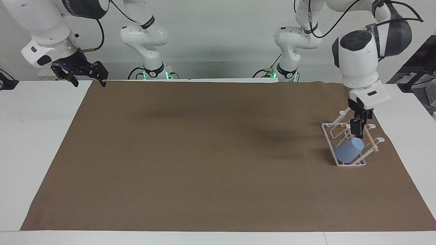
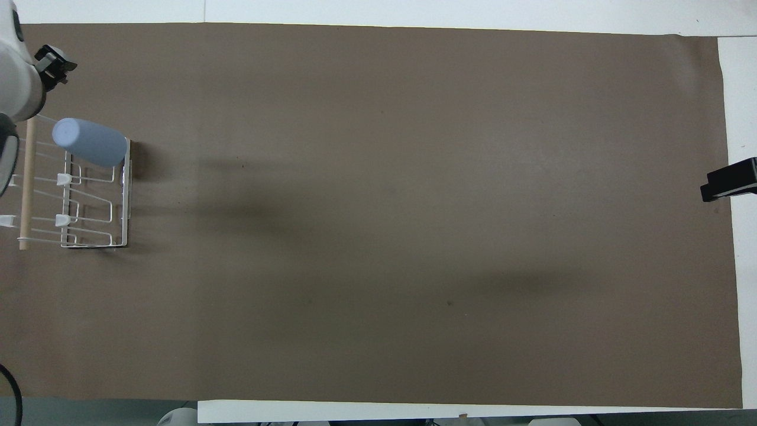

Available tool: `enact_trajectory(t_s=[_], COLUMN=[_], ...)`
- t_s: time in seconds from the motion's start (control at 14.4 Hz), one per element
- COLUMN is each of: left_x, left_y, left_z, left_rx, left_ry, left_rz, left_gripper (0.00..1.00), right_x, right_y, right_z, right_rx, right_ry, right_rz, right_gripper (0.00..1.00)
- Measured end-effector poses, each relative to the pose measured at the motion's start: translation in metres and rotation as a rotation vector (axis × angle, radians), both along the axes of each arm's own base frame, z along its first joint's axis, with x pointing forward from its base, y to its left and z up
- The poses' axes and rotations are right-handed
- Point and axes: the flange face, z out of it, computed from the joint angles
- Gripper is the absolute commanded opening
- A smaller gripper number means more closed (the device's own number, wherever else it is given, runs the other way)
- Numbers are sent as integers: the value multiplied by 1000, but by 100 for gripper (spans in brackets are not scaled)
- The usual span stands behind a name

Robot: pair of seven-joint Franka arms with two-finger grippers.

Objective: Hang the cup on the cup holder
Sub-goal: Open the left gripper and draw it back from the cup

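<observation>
left hand (image 1: 358,127): raised, pointing down, open | right hand (image 1: 88,81): waiting, open

The cup (image 1: 348,150) looks like smooth, dull blue plastic, the cup holder (image 1: 332,136) is thin white wire with a wooden stick (image 1: 369,139), and a brown cloth (image 1: 204,153) looks soft.

cup (image 1: 348,150) on cup holder (image 1: 329,136), left-arm end of table, left claw (image 1: 357,126) above

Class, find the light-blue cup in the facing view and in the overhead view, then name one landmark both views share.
Facing view: the cup is at the right, tilted on the cup holder, below the left gripper.
Overhead view: the cup is at the upper left, on the cup holder's end farther from the robots.
Shared landmark: the wooden dowel.
</observation>
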Motion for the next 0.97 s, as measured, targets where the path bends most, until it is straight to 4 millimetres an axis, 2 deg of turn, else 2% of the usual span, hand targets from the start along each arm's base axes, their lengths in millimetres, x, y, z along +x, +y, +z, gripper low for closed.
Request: enact_trajectory(t_s=[0.14, 0.42, 0.55, 0.69, 0.97], left_x=[-7, -17, -24, -30, -39], left_y=[7, 26, 27, 27, 33], left_z=[4, -8, -10, -4, 21], left_rx=[-56, -126, -133, -171, -209], left_ry=[117, 341, 423, 448, 425], left_rz=[-109, -373, -492, -575, -723], left_gripper=[100, 100, 100, 100, 100], right_x=[0, 0, 0, 0, 0], right_y=[0, 0, 0, 0, 0], right_z=[0, 0, 0, 0, 0], right_rx=[0, 0, 0, 0, 0], right_ry=[0, 0, 0, 0, 0], right_rz=[0, 0, 0, 0, 0], right_gripper=[100, 100, 100, 100, 100])
